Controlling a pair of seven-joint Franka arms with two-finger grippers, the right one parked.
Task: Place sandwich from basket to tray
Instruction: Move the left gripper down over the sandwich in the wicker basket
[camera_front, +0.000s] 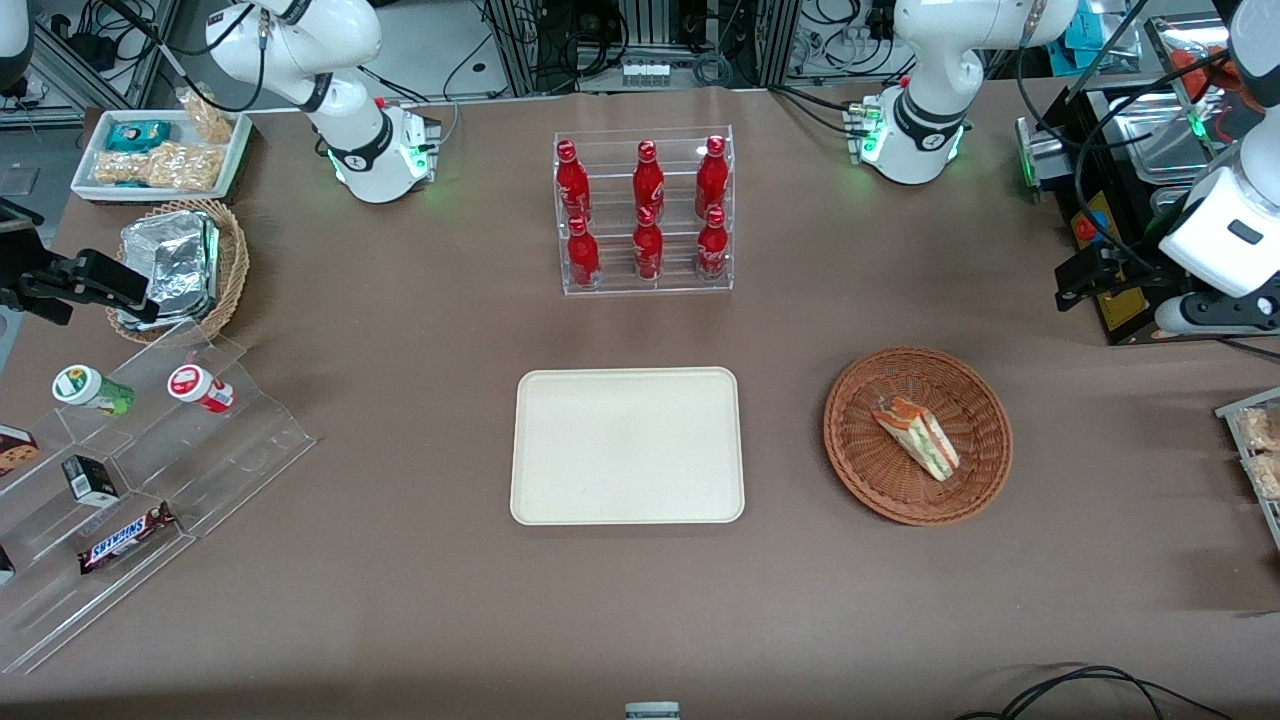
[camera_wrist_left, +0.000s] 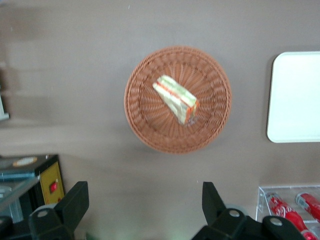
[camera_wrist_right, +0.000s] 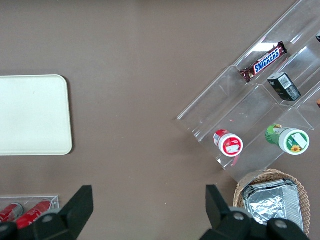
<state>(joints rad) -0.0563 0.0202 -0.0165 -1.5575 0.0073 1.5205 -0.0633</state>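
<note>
The sandwich (camera_front: 917, 436), a clear-wrapped triangular wedge with green and orange-red filling, lies in the reddish-brown woven basket (camera_front: 860, 455) toward the working arm's end of the table. In the left wrist view the sandwich (camera_wrist_left: 175, 98) rests near the middle of the basket (camera_wrist_left: 145, 122). The cream tray (camera_front: 627, 445) lies flat and bare beside the basket, and an edge of the tray (camera_wrist_left: 295, 97) also shows there. My left gripper (camera_front: 1080, 278) hangs high above the table, farther from the front camera than the basket. The gripper (camera_wrist_left: 144, 192) is open, with nothing between its fingers.
A clear rack of red bottles (camera_front: 645, 212) stands farther from the front camera than the tray. A black control box (camera_front: 1110, 215) sits near the working arm. At the parked arm's end are a clear stepped shelf of snacks (camera_front: 130, 470), a tan basket of foil packs (camera_front: 185, 265) and a white bin (camera_front: 160, 152).
</note>
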